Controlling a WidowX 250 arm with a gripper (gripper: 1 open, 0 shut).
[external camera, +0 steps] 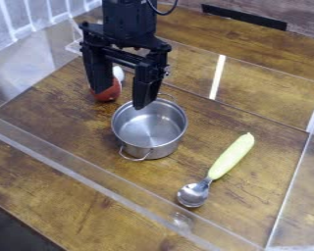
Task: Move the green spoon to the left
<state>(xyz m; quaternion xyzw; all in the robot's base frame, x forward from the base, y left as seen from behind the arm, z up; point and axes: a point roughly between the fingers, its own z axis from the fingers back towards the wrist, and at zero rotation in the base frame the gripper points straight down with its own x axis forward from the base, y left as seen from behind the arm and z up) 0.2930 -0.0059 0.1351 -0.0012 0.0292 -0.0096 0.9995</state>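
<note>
Camera view shows the green spoon point(232, 155) lying on the right part of the worktop point(68, 184), its bowl toward the bottom edge and its handle slanting up to the right. The handle is thick, smooth and yellow-green, like plastic; the bowl is round, of shiny silver metal. Just beside it, to the left, stands the steel pot point(149, 129), round and deep, with brushed grey walls and a thin wire handle at its near side. Behind the pot, at its left, is a red rounded object point(109, 86) with a pale, shiny part on top. Above them hangs the black hand point(118, 93), its two fingers standing apart, with nothing between them. The worktop is of brown wood with visible grain, and a white strip point(218, 77) is on it. Clear, see-through panels point(114, 183) make borders around this area.
</note>
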